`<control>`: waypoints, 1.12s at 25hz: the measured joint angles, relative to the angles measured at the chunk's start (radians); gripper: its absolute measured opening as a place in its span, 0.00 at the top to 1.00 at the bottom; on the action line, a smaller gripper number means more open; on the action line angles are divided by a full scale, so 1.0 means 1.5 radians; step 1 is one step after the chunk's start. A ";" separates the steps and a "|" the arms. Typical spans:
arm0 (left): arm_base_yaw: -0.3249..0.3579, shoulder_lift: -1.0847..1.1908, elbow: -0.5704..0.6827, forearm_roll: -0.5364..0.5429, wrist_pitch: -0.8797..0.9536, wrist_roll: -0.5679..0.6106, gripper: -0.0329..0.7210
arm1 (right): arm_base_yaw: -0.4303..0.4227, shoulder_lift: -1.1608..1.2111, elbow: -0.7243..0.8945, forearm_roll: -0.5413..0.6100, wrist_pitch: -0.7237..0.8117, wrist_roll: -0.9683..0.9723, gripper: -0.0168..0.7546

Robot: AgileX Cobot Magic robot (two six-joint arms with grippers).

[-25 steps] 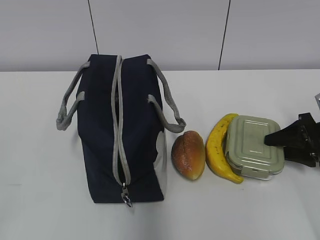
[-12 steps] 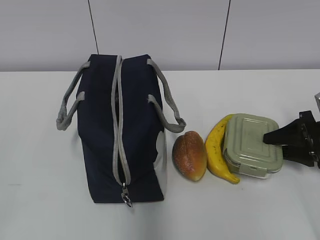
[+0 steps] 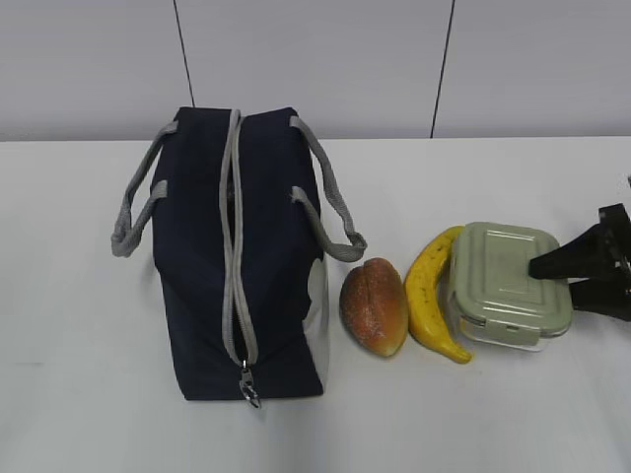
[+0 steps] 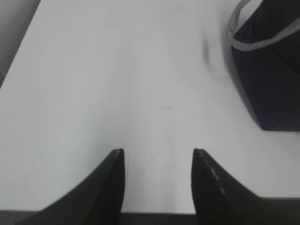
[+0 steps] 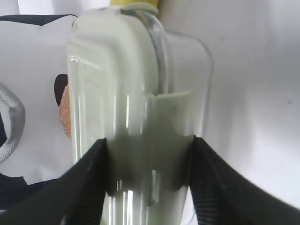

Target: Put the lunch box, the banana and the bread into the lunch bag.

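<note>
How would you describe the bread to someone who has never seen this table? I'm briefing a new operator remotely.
Find the navy lunch bag standing on the left of the white table. Three items lie in a row to its right, and the bread is the first, nearest the bag's side. It is the oval, golden-brown speckled one, shorter than the curved yellow banana beside it.

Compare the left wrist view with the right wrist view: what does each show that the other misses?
Only the left wrist view shows the left claw open over the bare table, holding nothing. Only the right wrist view shows the right claw clamped on the lunch box, with the banana tip and a sliver of bread beyond. Both catch the lunch bag with a grey handle.
</note>
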 joint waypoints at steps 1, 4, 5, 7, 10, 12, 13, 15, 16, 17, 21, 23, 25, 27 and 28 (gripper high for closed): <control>0.000 0.022 -0.013 -0.006 0.010 0.000 0.49 | 0.000 -0.011 -0.007 -0.018 0.003 0.021 0.48; 0.000 0.085 -0.045 -0.034 0.045 0.000 0.49 | 0.000 -0.041 -0.036 -0.071 0.005 0.082 0.48; 0.000 0.108 -0.052 -0.044 0.053 0.000 0.49 | 0.000 -0.053 -0.046 -0.087 0.007 0.099 0.48; 0.000 0.151 -0.068 -0.062 0.062 0.000 0.49 | 0.000 -0.075 -0.063 -0.106 0.011 0.135 0.48; 0.000 0.220 -0.087 -0.087 0.066 0.000 0.48 | 0.000 -0.108 -0.086 -0.120 0.020 0.180 0.48; 0.000 0.264 -0.102 -0.114 0.067 0.001 0.48 | 0.000 -0.133 -0.095 -0.132 0.024 0.205 0.48; 0.000 0.288 -0.111 -0.128 0.067 0.003 0.47 | 0.000 -0.143 -0.100 -0.139 0.027 0.218 0.48; 0.000 0.329 -0.130 -0.152 0.061 0.009 0.45 | 0.001 -0.165 -0.109 -0.150 0.029 0.240 0.48; 0.000 0.351 -0.138 -0.160 0.053 0.012 0.44 | 0.003 -0.173 -0.113 -0.153 0.031 0.248 0.48; 0.000 0.372 -0.147 -0.165 0.042 0.013 0.42 | 0.007 -0.183 -0.120 -0.158 0.034 0.256 0.48; 0.000 0.457 -0.193 -0.198 0.021 0.029 0.36 | 0.044 -0.207 -0.148 -0.168 0.040 0.291 0.48; -0.002 0.500 -0.218 -0.235 0.017 0.052 0.35 | 0.071 -0.211 -0.168 -0.169 0.044 0.306 0.48; -0.018 0.550 -0.247 -0.257 0.007 0.062 0.34 | 0.103 -0.211 -0.188 -0.169 0.047 0.324 0.48; -0.049 0.594 -0.274 -0.268 -0.009 0.069 0.34 | 0.134 -0.211 -0.211 -0.170 0.050 0.339 0.48; -0.065 0.618 -0.288 -0.270 -0.017 0.070 0.34 | 0.150 -0.211 -0.221 -0.171 0.050 0.348 0.48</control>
